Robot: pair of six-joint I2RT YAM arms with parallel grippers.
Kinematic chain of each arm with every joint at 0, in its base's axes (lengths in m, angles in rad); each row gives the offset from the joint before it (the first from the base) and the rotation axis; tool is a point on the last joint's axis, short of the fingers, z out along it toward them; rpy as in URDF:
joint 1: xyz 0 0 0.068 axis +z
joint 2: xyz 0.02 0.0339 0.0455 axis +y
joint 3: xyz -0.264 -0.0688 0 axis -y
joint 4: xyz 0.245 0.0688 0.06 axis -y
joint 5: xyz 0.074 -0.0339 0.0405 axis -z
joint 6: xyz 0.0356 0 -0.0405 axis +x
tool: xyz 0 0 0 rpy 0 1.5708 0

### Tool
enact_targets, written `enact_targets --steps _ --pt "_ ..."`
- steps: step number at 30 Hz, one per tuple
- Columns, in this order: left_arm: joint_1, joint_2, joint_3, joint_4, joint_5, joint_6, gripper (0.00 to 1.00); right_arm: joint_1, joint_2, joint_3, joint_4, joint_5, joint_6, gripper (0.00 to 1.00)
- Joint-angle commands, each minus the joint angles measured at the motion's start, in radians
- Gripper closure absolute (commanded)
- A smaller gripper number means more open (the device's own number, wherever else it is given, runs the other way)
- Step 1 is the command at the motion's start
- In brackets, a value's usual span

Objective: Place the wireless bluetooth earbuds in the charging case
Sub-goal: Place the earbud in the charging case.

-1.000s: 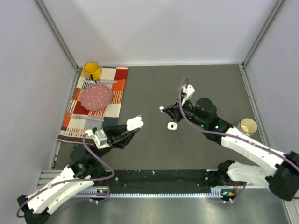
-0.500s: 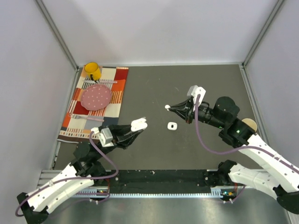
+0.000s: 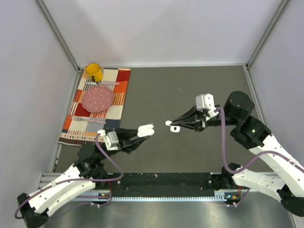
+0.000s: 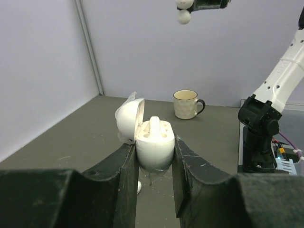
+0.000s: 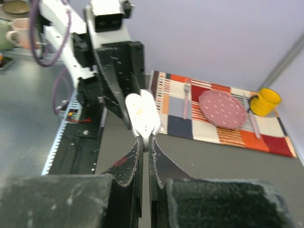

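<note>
The left gripper point(image 4: 155, 147) clamps the open charging case point(image 4: 148, 134) sockets-up, presenting it for insertion to the right gripper point(image 3: 173, 124), which pinches an earbud point(image 3: 168, 123) at the case's 3 o'clock, not yet touching.

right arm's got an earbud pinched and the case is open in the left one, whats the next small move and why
Probably ease the right gripper left and down until it is over the charging case. The held earbud hangs above the case but off to one side. The lid is open, one earbud already sits inside, and the seat beside it looks free.
</note>
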Motion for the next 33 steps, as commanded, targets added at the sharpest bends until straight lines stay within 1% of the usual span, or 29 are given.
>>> enact_targets --steps 1,3,6,12,17,24,33 --pt "-0.001 0.020 0.035 0.090 0.045 -0.002 1.00 0.003 0.043 0.082 -0.057 -0.195 -0.009 1.00" --pt "-0.001 0.026 0.044 0.092 0.059 0.001 1.00 0.003 0.056 0.095 -0.068 -0.256 -0.006 1.00" --pt "-0.003 0.040 0.054 0.098 0.088 -0.003 1.00 0.003 0.076 0.098 -0.074 -0.292 -0.009 1.00" --pt "-0.003 0.078 0.060 0.153 0.163 -0.028 1.00 0.005 0.085 0.084 -0.114 -0.263 -0.096 1.00" --pt "-0.003 0.116 0.070 0.179 0.198 -0.042 1.00 0.020 0.114 0.092 -0.154 -0.223 -0.148 1.00" --pt "-0.003 0.143 0.086 0.185 0.206 -0.037 1.00 0.065 0.149 0.104 -0.186 -0.154 -0.208 1.00" --pt "-0.001 0.150 0.083 0.182 0.211 -0.039 1.00 0.082 0.179 0.115 -0.199 -0.144 -0.233 1.00"
